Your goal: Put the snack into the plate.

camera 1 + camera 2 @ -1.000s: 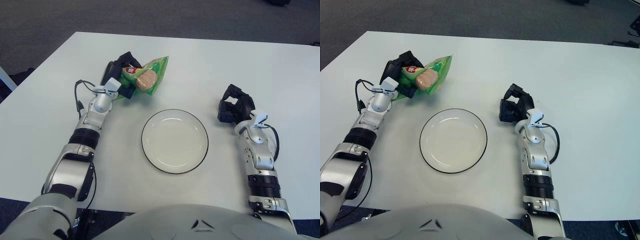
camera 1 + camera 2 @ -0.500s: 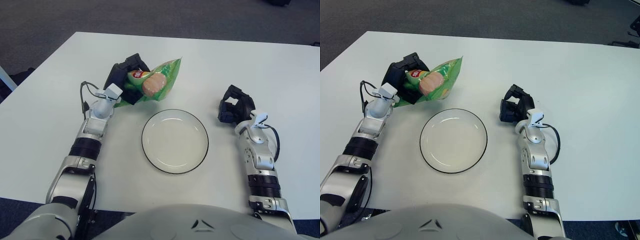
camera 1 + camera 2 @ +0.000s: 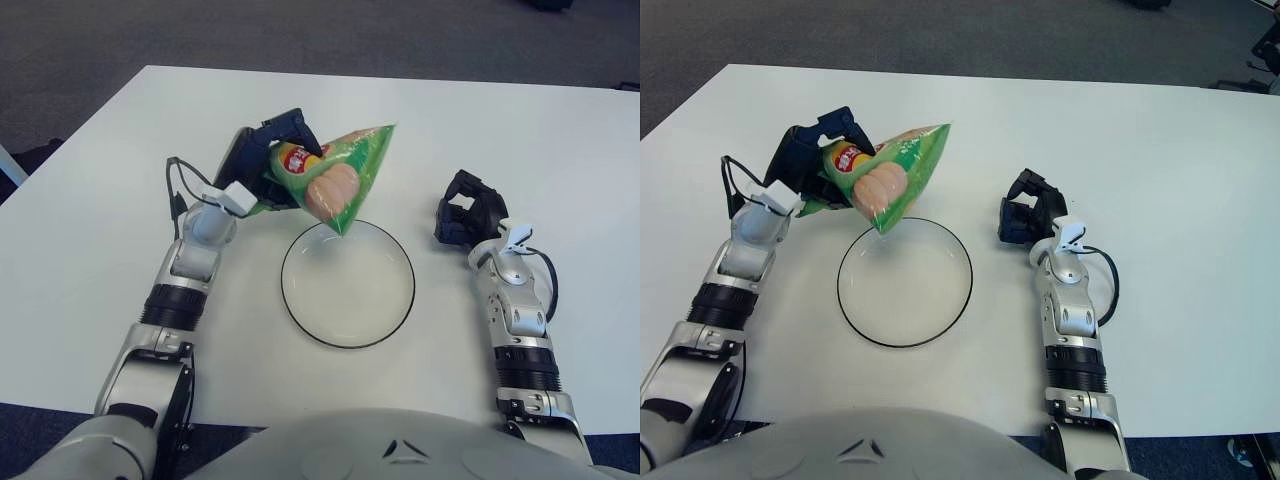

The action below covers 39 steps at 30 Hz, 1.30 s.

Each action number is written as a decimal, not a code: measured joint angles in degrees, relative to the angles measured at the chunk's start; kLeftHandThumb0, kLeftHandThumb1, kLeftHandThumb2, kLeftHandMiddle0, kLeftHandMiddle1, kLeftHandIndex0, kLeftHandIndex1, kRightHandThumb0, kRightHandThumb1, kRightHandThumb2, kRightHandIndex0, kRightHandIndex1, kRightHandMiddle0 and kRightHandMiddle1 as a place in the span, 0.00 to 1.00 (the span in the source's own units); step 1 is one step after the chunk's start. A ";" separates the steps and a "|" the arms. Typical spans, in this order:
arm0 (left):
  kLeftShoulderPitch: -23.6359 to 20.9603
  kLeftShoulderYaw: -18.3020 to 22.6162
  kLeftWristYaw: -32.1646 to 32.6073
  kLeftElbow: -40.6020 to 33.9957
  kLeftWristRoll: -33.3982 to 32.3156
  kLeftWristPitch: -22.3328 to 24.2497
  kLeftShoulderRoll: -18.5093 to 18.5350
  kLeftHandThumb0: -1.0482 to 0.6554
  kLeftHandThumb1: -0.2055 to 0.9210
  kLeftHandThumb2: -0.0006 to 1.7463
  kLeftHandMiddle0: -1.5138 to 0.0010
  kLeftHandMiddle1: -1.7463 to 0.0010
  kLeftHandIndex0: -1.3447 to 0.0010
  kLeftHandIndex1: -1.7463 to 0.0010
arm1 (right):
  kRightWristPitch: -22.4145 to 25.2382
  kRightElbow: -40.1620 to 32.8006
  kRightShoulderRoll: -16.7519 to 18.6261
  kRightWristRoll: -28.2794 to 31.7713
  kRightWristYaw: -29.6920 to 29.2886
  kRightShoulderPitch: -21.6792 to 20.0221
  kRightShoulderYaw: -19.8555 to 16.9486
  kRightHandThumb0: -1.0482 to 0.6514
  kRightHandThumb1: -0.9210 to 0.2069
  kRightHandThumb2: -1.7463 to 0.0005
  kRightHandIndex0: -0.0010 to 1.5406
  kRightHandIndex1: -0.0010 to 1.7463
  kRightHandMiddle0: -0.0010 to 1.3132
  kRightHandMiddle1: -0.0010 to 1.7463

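The left hand [image 3: 268,160] has the green snack bag [image 3: 335,182] clamped and aloft, its lower corner over the plate's [image 3: 347,284] far rim. Carry step underway; next, lower and let go over the centre. The right hand [image 3: 470,218] sits curled and empty on the tabletop [image 3: 520,130].

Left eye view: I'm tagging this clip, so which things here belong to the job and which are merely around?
In the job:
- snack bag, green, held over the plate's far rim
- left hand, gripping the bag
- plate, white with a dark rim, empty

Merely around:
- right hand, parked right of the plate
- table
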 measured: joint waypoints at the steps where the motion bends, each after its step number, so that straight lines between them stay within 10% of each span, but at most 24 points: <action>1: -0.01 0.00 -0.16 -0.01 -0.04 -0.61 0.00 0.39 0.58 0.68 0.10 0.00 0.18 0.00 | 0.00 0.08 0.01 0.00 -0.01 -0.05 0.00 0.30 0.65 0.16 0.84 1.00 0.55 1.00; 33: -1.23 -3.24 -12.49 0.48 -13.72 -8.18 -0.51 0.41 0.57 0.72 0.11 0.00 0.21 0.00 | -0.55 4.26 -0.32 -0.28 0.06 -3.14 -0.52 0.30 0.64 0.16 0.85 1.00 0.54 1.00; 39: -2.31 -3.37 -15.50 0.88 -16.21 -8.37 -0.62 0.37 0.51 0.75 0.16 0.00 0.38 0.00 | -0.40 4.84 -0.35 -0.31 -0.07 -3.85 -0.54 0.31 0.63 0.17 0.85 1.00 0.54 1.00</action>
